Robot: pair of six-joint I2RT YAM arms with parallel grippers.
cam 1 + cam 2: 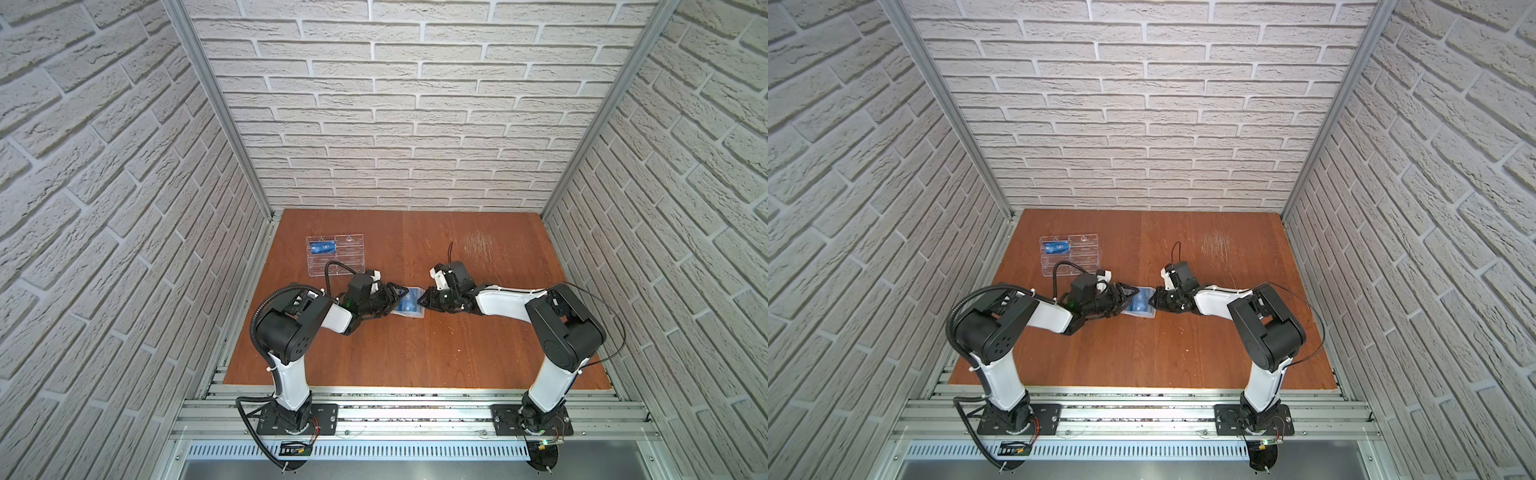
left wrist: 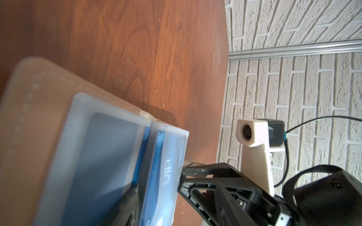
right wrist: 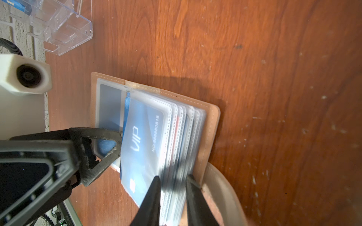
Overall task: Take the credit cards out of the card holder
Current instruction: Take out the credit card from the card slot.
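Right gripper [image 3: 172,177] astride card holder's [image 3: 210,127] frosted sleeves [image 3: 182,127]

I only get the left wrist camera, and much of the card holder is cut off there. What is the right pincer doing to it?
Observer: In the right wrist view, the right pincer straddles the stacked sleeve pages at the card holder's edge.
Operator: Any card out already?
Observer: Yes, one blue card stands in the clear rack beyond the left arm, in both top views.
Operator: More left inside?
Observer: Several pages, some showing card edges, lie behind the VIP card.
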